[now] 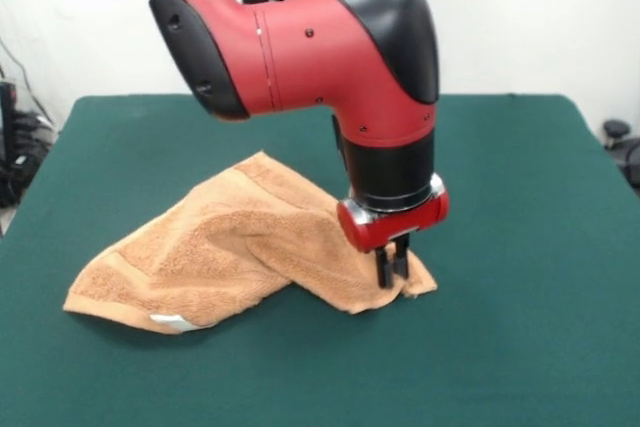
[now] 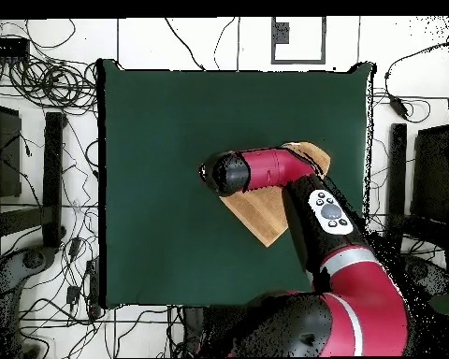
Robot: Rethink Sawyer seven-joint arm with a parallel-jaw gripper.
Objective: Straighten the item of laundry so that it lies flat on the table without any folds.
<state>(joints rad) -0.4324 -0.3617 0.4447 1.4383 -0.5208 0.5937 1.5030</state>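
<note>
Terry cloth: the tan, roughly square terry-cloth towel point(image 1: 240, 247) lies crumpled on the dark green felt-covered worktop point(image 1: 520, 177), folded over itself in a diagonal ridge, slightly towards the front view's left of centre.
Gripper position: the red-collared black gripper point(image 1: 392, 265) points straight down over the towel's corner nearest the front view's right.
Fingers: they stand close together on or in that corner; you cannot tell whether cloth is pinched between them.
Step in hand: judged as taking the corner to draw it outward.
Technique: confirm you hold a single layer, lift only slightly, then pull away from the fold along the worktop so the ridge opens.
Risk: dragging the whole towel instead of unfolding it.
Labels: a small white tag point(image 1: 172, 322) shows at the near edge; no writing is legible.
</note>
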